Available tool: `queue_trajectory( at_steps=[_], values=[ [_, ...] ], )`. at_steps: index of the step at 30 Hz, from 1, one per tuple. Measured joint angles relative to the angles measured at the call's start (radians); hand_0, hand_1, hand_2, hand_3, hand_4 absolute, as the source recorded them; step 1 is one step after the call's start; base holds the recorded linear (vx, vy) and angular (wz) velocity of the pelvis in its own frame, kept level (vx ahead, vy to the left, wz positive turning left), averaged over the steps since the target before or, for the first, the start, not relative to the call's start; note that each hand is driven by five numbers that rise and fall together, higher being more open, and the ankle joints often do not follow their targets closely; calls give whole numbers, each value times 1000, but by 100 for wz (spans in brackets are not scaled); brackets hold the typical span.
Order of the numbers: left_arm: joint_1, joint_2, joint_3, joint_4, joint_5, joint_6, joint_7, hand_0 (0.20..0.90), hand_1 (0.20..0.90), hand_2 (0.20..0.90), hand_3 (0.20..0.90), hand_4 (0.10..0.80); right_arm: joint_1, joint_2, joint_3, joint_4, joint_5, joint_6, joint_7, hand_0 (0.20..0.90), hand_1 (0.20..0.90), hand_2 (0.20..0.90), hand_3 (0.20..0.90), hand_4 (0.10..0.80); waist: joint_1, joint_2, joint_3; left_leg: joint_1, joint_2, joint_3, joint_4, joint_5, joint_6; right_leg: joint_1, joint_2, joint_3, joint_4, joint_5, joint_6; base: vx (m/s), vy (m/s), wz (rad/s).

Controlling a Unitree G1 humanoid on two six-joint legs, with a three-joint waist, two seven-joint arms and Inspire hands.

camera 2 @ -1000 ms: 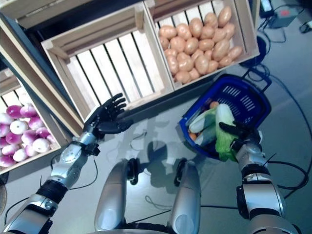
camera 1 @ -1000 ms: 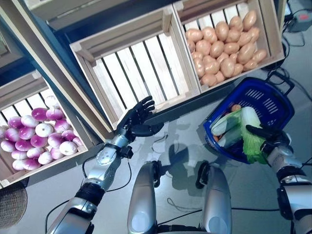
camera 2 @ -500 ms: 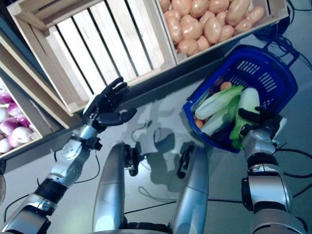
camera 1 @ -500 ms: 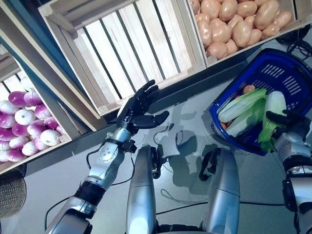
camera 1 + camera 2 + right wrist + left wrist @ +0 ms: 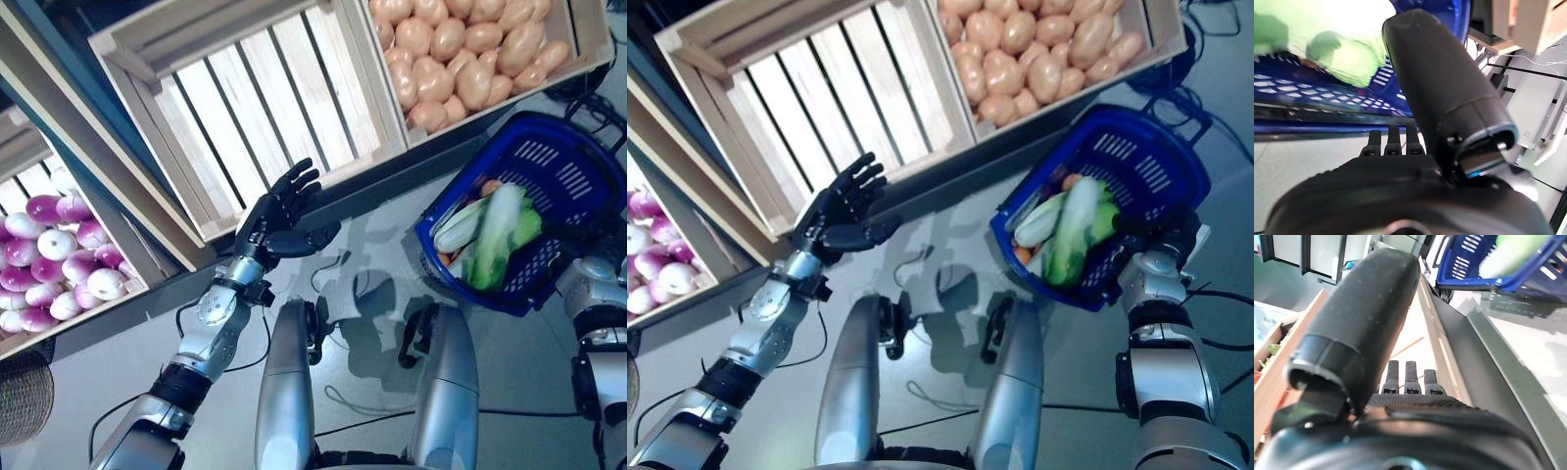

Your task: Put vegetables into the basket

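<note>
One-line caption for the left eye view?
Left hand open before an empty crate; right hand beside the blue basket holding cabbage.

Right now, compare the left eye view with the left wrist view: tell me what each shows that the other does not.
Only the left eye view shows the potatoes in their crate, the purple and white turnips, the empty slatted crate and the right hand beside the basket.

Only the left wrist view shows the underside of the left hand's straight fingers and its thumb, close against the wooden crate edge.

Both show the left hand, open and holding nothing, and the blue basket with pale green vegetables in it.
</note>
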Motion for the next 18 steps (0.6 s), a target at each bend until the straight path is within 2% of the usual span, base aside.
queue_trajectory(
  at_steps=[4, 13, 14, 15, 18],
  values=[
    [-3, 2, 2, 0, -10, 1, -17, 900, 900, 900, 900, 800, 5, -4, -3, -2, 0, 0, 36, 900, 900, 900, 900, 800, 2, -1, -1, 127, 14, 34, -149, 34, -7, 119, 16, -24, -146, 45, 7, 55, -7, -13],
    [-18, 4, 9, 20, -9, 4, -51, 900, 900, 900, 900, 800, 14, -11, -5, -1, 49, -8, 134, 900, 900, 900, 900, 800, 13, -8, -12, 390, 14, 71, -435, 108, -13, 380, 44, -82, -421, 114, 20, 103, -13, -3],
    [-16, -6, 7, 54, -5, 12, -63, 900, 900, 900, 900, 800, 44, 9, -8, -4, 67, -23, 148, 900, 900, 900, 900, 800, 21, -10, -27, 454, 14, 77, -504, 130, -19, 438, 57, -88, -487, 139, 24, 138, -17, -4],
    [8, -11, 2, 80, -2, 15, -64, 900, 900, 900, 900, 800, 94, 41, -2, -7, 79, -41, 158, 900, 900, 900, 900, 800, 20, -18, -101, 468, 14, 81, -562, 145, -20, 459, 64, -106, -545, 150, 26, 165, -15, -3],
    [17, -16, 3, 131, 73, 18, -60, 900, 900, 900, 900, 800, 188, 122, 5, -38, 79, -49, 168, 900, 900, 900, 900, 800, 26, -47, -168, 599, 11, 103, -729, 205, -27, 572, 95, -117, -695, 204, 29, 179, 8, -8]
  ],
)
